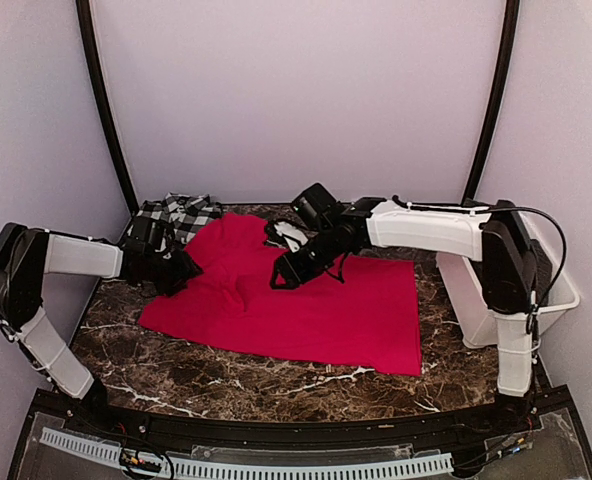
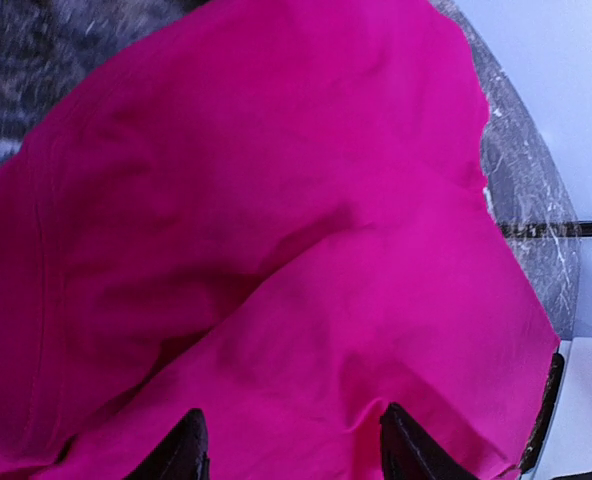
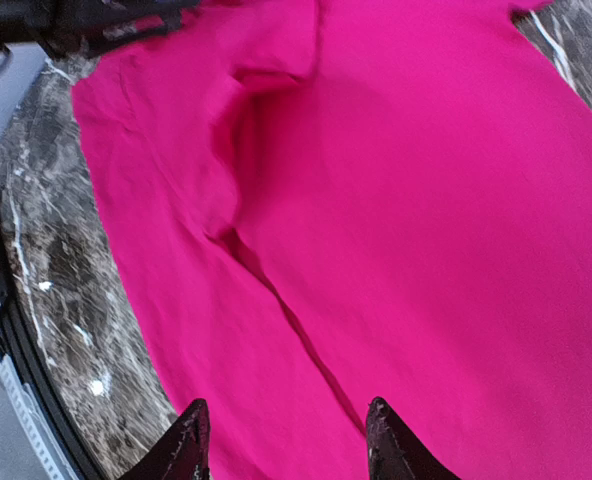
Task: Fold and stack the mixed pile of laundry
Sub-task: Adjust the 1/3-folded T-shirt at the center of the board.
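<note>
The plain red garment [image 1: 306, 300] lies spread over the middle of the marble table, with a raised fold near its left side. The black-and-white checked garment [image 1: 181, 214] is bunched at the back left, partly behind my left arm. My left gripper [image 1: 181, 272] is at the red cloth's left edge. In the left wrist view it [image 2: 294, 448] stands open just over the red garment [image 2: 276, 200], nothing between its fingers. My right gripper [image 1: 284, 276] hovers over the cloth's upper middle. In the right wrist view it [image 3: 286, 440] is open above the red garment [image 3: 426, 200], beside a long crease.
A white plastic bin [image 1: 463, 292] stands at the right edge of the table, next to my right arm's base. Bare dark marble [image 1: 196, 375] shows in front of the red cloth. Light walls close in the back and both sides.
</note>
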